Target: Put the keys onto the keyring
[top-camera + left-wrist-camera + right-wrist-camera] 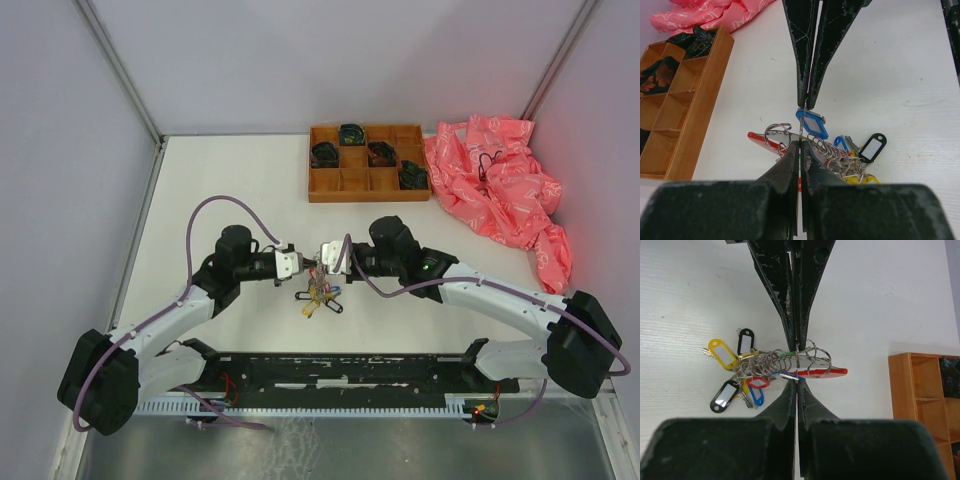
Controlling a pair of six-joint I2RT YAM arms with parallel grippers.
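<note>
From the left wrist, the blurred dark fingers of the left tool [799,144] cover the lower part of the bunch of small silvery metal keys with coloured plastic tags [837,152], one end of the curved red strap [757,138] and part of the thin silvery wire keyring [777,126]. Whether its closed tips and those of the right tool [807,106] pinch ring wire or a key is too fine to tell. The brown wooden compartment tray [702,112] runs off the left edge, the crumpled pink plastic wrapping [715,12] off the top. From above, the dark coiled items [326,153] are too small to identify.
</note>
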